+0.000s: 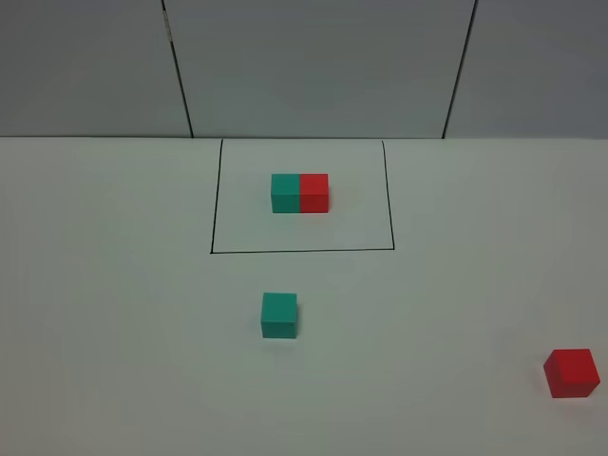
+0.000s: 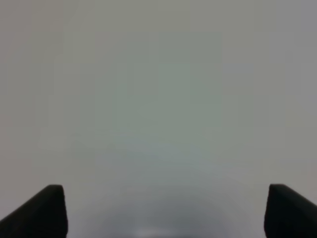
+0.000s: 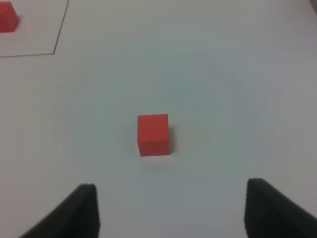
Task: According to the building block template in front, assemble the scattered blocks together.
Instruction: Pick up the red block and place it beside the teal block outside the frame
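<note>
Teal cube (image 1: 279,314) sits loose on the white table (image 1: 114,332), just outside the outline (image 1: 304,251), a little off its near edge and left of that edge's midpoint. It is upright and touches nothing.

Red cube (image 1: 572,372) is well outside the outline, far out past its near right corner. It is well apart from the teal cube.

Template (image 1: 300,193) is inside the outline, roughly centred. Teal half is on the left, red half on the right, faces touching.

Left gripper (image 2: 166,198): jaws spread wide with nothing between them. Its wrist view shows only bare table beyond the tips, so I can't place it against the outline.

Right gripper (image 3: 171,203): jaws apart and empty. The red cube (image 3: 153,135) lies on the table ahead of it, lined up with the gap but beyond the fingers (image 3: 81,208), touching neither. That same view catches the outline's corner (image 3: 54,52) beyond the cube, with a bit of the template's red half (image 3: 7,22) inside it.
</note>
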Action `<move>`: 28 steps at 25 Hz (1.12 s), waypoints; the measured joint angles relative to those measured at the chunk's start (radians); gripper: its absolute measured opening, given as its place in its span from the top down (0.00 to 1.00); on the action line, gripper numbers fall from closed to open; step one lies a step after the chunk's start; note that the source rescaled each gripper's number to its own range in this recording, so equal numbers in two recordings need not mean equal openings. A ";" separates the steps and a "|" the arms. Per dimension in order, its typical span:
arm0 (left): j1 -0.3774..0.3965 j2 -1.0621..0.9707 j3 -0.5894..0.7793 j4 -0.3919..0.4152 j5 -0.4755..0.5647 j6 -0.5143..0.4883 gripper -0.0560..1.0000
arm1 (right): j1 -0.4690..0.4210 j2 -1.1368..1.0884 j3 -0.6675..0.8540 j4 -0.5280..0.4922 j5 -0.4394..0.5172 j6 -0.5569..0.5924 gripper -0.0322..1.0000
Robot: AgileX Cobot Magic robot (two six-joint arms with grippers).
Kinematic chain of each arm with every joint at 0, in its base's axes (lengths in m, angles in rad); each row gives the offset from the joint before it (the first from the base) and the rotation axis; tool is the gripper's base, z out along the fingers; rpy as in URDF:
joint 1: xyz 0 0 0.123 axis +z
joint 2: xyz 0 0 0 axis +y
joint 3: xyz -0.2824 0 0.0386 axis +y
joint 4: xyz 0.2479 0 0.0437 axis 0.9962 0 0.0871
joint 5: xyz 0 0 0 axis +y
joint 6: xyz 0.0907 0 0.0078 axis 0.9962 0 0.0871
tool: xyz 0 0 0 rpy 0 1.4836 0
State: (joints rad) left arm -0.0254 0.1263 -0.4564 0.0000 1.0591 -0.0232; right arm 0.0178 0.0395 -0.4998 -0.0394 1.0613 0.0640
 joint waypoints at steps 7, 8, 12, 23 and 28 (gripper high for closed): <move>0.001 -0.057 0.000 0.007 0.001 -0.009 0.10 | 0.000 0.000 0.000 0.000 0.000 0.000 0.41; 0.001 -0.068 0.000 0.007 0.001 -0.010 0.10 | 0.000 0.000 0.000 0.000 0.000 0.000 0.41; 0.001 -0.107 0.000 0.010 0.002 -0.013 0.10 | 0.000 0.000 0.000 0.000 0.000 0.000 0.41; 0.001 -0.131 0.000 0.010 0.002 -0.018 0.10 | 0.000 0.000 0.000 0.000 0.000 0.000 0.41; 0.001 -0.131 0.000 0.010 0.002 -0.029 0.10 | 0.000 0.000 0.000 0.000 0.000 0.000 0.41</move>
State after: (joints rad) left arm -0.0246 -0.0046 -0.4564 0.0105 1.0613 -0.0518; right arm 0.0178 0.0395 -0.4998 -0.0394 1.0613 0.0640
